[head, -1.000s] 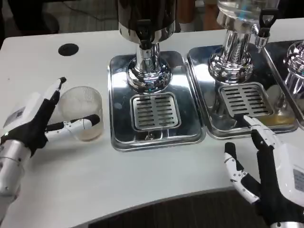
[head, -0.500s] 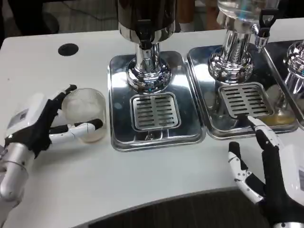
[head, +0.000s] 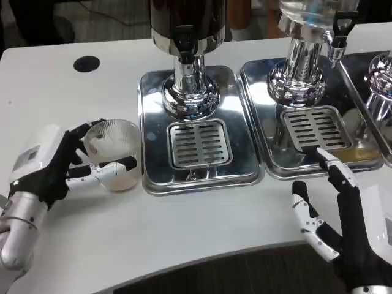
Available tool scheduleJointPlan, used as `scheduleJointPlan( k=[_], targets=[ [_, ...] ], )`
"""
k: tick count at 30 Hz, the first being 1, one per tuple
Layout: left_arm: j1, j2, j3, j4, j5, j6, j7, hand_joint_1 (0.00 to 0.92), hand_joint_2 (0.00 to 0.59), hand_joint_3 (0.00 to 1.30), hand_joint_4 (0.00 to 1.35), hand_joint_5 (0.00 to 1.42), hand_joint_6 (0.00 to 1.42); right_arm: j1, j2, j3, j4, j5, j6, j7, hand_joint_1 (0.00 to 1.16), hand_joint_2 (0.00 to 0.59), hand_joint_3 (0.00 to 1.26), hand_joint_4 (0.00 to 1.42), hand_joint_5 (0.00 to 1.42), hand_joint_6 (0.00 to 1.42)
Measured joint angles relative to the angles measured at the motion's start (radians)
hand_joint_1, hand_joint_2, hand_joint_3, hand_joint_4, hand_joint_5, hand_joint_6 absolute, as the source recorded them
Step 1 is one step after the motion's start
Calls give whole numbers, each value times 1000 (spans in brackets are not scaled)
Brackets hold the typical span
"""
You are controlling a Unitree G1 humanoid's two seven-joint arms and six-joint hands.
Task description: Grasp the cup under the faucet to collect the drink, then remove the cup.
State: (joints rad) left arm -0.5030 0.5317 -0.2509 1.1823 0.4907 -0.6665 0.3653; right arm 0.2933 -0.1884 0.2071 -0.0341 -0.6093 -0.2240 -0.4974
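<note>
White and smooth, the bench (head: pixel 184 226) is carrying a row of shiny metal drip trays, with a small black round mark (head: pixel 86 64) lying near its far left corner. On the left drip tray (head: pixel 153 177) a dark drink dispenser (head: pixel 187 24) is standing on a chrome pedestal, its black faucet (head: pixel 182 38) hanging over a slotted grate (head: pixel 199 143). On the middle drip tray (head: pixel 269 156) a clear-bodied dispenser (head: pixel 306 18) is rising from its own chrome base, with a black-handled tap (head: pixel 340 30) jutting out at the right. A third chrome base (head: pixel 381 79) is showing at the right edge.

The clear plastic cup (head: pixel 114 153) is sitting upright on the bench just left of the left drip tray, not under the faucet, and a little pale liquid seems to be lying at its bottom. The left robot hand (head: pixel 58 165) is wrapping around the cup from the left, one finger curving along its near side and others reaching behind its far rim, but it is still closing and not yet gripping the cup. The right robot hand (head: pixel 340 214) is hovering at the near right with its fingers spread apart and holding nothing, one fingertip pointing toward the front lip of the middle drip tray.
</note>
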Motion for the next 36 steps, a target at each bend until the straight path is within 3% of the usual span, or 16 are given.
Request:
scheduleJointPlan(
  k=[5, 16, 25, 36],
  targets=[
    [6, 1, 0, 11, 18, -5, 71, 307, 188, 397, 470, 703, 966, -10, -1, -2, 11, 22, -18, 23, 458, 435, 254, 220, 235, 292],
    [20, 1, 8, 17, 24, -34, 148, 291, 200, 403, 487, 752, 1039, -14, -2, -12, 30, 47, -68, 34, 455, 434, 250, 220, 235, 269],
    [20, -1, 21, 20, 23, -50, 167, 297, 207, 420, 503, 769, 1078, -12, 1, -14, 29, 45, -70, 34, 454, 434, 241, 220, 235, 253],
    [-9, -66, 46, 29, 9, -50, 160, 289, 211, 425, 510, 777, 1090, -9, 17, -16, 26, 42, -71, 34, 454, 434, 241, 221, 235, 250]
  ],
)
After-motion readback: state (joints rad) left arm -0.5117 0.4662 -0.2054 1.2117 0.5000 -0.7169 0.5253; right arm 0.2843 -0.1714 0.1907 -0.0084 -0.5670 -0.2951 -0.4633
